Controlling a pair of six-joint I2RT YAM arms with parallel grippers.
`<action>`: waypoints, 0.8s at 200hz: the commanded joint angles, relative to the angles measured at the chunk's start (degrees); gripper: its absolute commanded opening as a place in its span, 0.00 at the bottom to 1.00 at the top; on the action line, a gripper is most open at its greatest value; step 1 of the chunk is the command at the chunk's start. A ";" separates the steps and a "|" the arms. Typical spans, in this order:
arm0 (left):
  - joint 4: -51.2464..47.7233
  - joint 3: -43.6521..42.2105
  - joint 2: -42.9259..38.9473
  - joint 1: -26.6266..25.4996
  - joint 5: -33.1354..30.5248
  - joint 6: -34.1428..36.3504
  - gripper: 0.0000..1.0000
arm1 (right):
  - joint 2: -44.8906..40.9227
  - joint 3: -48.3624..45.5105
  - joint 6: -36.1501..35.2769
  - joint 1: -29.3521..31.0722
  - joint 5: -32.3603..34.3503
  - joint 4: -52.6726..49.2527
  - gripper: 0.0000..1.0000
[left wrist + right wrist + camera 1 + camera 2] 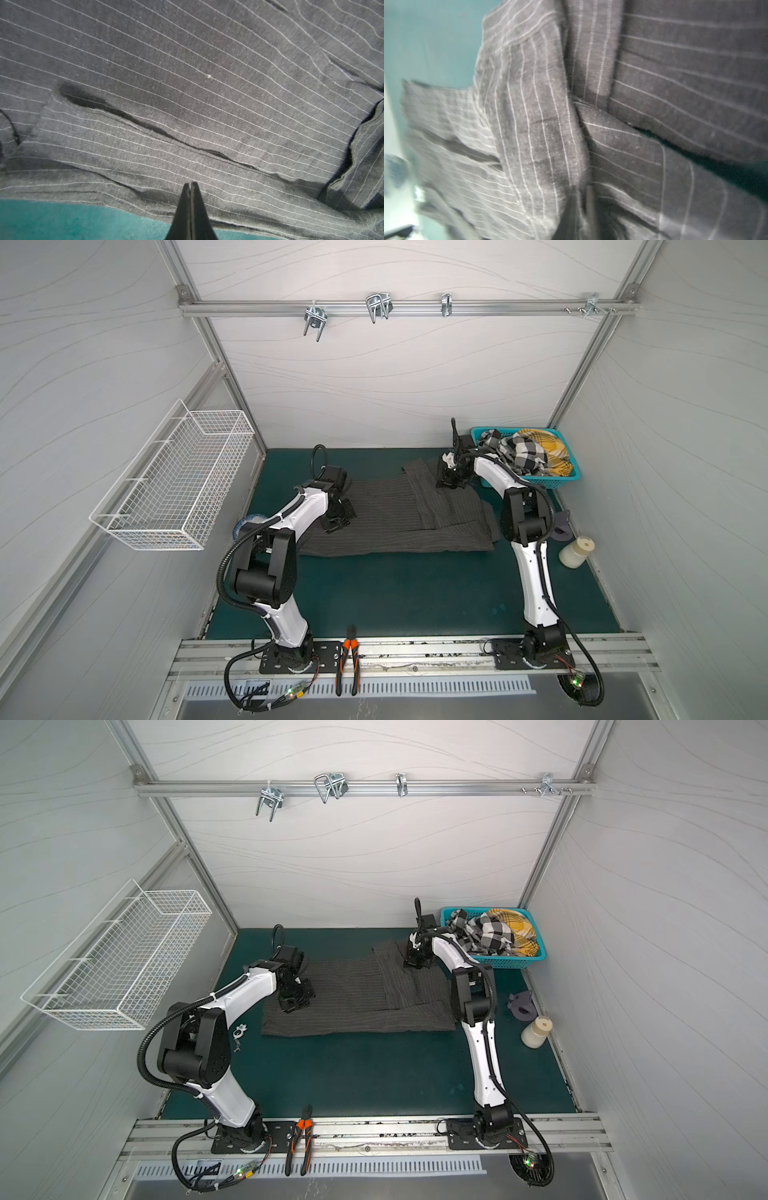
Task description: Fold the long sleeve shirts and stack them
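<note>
On the dark green table mat (395, 597) we see the charcoal-grey pinstriped cloth shirt (395, 531), long axis side to side — one end to each arm. The left gripper (190, 184), fingers pressed together, hovers above its left end; the right gripper (581, 193) seems to pinch a far-right fold.

- Shirt (529, 124), right wrist view: smeared throughout, worst at the left of the frame; runs off the top, right and bottom edges.
- Right gripper (580, 207), lower middle of that view: closed fingers are a dark blur cut by the bottom edge. A fold runs down to them; pinched or not, I cannot tell.
- Left gripper (190, 184), left wrist view: fingers cut by the bottom edge.
- Round blue-and-white thing (245, 523), left of centre in a top view: mostly behind the left arm (291, 510); cannot be identified.
- Dark grey piece (562, 526), right side: partly behind the right arm (525, 514).
- Both top views: fingertips of both grippers hidden beneath their own bodies.
</note>
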 commanded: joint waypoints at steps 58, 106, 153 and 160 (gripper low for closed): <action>-0.54 0.51 -1.97 -0.27 -0.32 -0.71 0.00 | -17.34 -14.58 -2.43 8.92 2.86 3.61 0.00; -0.13 -0.89 -6.94 -0.69 0.93 -2.04 0.06 | -28.84 -35.08 1.96 19.75 8.88 10.00 0.00; 1.96 3.26 -5.52 -6.81 -0.74 1.76 0.39 | -39.45 -49.05 12.40 26.95 15.19 11.39 0.59; 2.66 4.92 -4.61 -8.08 -1.20 2.79 0.42 | -42.85 -50.67 14.96 26.68 18.39 10.19 0.63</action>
